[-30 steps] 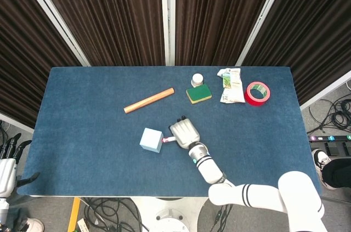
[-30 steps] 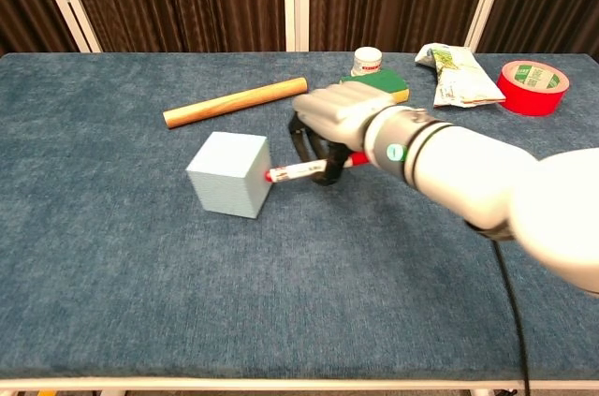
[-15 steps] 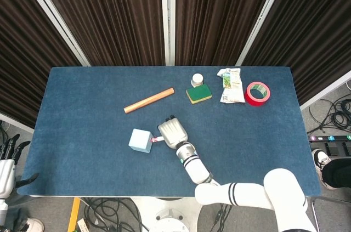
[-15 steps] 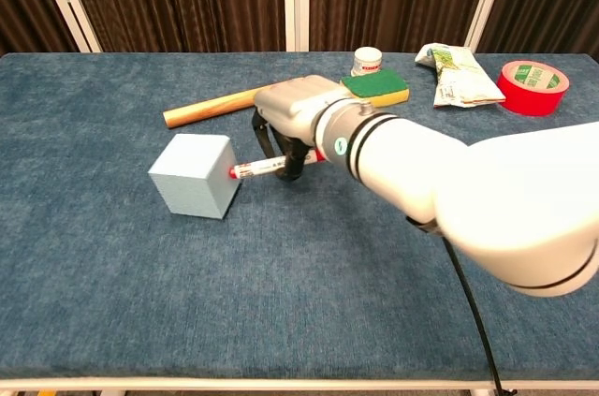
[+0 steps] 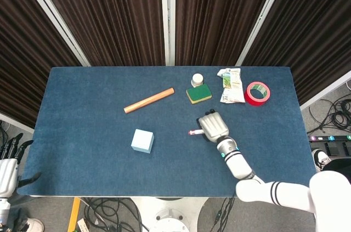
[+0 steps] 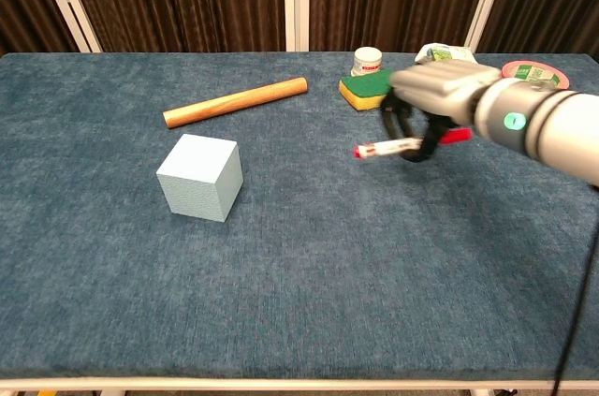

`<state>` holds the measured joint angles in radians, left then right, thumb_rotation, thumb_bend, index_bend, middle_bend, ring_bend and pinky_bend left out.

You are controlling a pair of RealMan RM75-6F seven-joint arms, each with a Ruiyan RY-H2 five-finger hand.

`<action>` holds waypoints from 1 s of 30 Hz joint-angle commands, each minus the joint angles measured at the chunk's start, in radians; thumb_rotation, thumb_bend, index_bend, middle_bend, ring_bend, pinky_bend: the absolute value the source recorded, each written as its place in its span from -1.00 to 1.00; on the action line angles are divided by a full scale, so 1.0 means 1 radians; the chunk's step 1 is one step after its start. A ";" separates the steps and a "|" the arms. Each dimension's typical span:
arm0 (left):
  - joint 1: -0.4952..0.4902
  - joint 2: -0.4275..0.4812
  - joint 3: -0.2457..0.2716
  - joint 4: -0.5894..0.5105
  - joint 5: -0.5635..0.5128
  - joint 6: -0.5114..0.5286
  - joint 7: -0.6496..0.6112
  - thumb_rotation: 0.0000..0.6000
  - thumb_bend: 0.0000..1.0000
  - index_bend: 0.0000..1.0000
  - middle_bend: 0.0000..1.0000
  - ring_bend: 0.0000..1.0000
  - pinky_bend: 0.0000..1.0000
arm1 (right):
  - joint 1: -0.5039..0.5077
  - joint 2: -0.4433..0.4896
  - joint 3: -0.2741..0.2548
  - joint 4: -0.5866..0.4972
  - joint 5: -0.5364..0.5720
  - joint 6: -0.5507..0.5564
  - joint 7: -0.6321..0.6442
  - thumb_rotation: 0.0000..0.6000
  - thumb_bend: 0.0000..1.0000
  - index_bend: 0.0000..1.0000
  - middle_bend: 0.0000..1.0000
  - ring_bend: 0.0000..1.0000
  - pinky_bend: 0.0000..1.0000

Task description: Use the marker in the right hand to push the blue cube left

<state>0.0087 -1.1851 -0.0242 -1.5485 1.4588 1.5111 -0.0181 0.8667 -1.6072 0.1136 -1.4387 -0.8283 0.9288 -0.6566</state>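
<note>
I can read almost nothing here. The small white jar [image 6: 367, 61] at the far side of the table carries a red band of lettering, too small for me to make out. The snack packet [image 5: 232, 85] to its right has printed text as well, but it is blurred.

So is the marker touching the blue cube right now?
No, the marker in the right hand is well apart from the cube, with bare table between them.

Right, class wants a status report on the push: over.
Right hand holds marker, clear of blue cube. Left hand idle off-table, fingers apart. Wooden dowel beyond cube, not blocking.
</note>
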 commanded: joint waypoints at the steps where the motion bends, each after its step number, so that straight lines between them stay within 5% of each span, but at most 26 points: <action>1: -0.004 -0.001 -0.001 -0.005 0.002 -0.004 0.006 1.00 -0.91 -0.53 -0.71 -0.87 -0.76 | -0.060 0.043 -0.058 0.044 -0.067 -0.032 0.088 1.00 -0.34 0.19 0.06 -0.45 -0.57; 6: -0.010 0.000 -0.001 -0.015 0.009 -0.004 0.017 1.00 -0.91 -0.53 -0.71 -0.87 -0.76 | -0.092 0.034 -0.075 0.112 -0.119 -0.044 0.163 1.00 -0.34 0.11 -0.01 -0.51 -0.60; 9: -0.009 0.005 -0.002 -0.019 0.006 -0.003 0.022 1.00 -0.91 -0.53 -0.71 -0.87 -0.76 | -0.105 0.038 -0.078 0.129 -0.129 -0.052 0.183 0.99 -0.35 -0.10 -0.17 -0.63 -0.68; 13: -0.010 0.007 -0.004 -0.024 0.002 -0.005 0.026 1.00 -0.91 -0.53 -0.71 -0.87 -0.76 | -0.116 0.056 -0.081 0.116 -0.137 -0.054 0.183 0.72 -0.56 -0.57 -0.49 -0.83 -0.80; 18: -0.013 0.005 -0.003 -0.025 0.007 -0.006 0.025 1.00 -0.91 -0.53 -0.71 -0.87 -0.76 | -0.130 0.077 -0.073 0.088 -0.139 -0.037 0.183 0.53 -0.63 -0.70 -0.58 -0.89 -0.81; 26: -0.023 0.004 -0.010 -0.015 -0.001 -0.020 0.008 1.00 -0.91 -0.53 -0.71 -0.87 -0.76 | -0.278 0.275 -0.039 -0.102 -0.247 0.204 0.344 0.55 -0.64 -0.72 -0.63 -0.89 -0.82; 30: -0.032 -0.001 -0.015 -0.012 -0.007 -0.030 0.011 1.00 -0.91 -0.53 -0.71 -0.87 -0.76 | -0.390 0.397 -0.081 -0.177 -0.346 0.319 0.464 0.56 -0.64 -0.84 -0.78 -1.00 -0.98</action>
<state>-0.0229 -1.1855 -0.0387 -1.5611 1.4529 1.4813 -0.0076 0.5583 -1.2952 0.0551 -1.5509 -1.1000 1.1713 -0.2766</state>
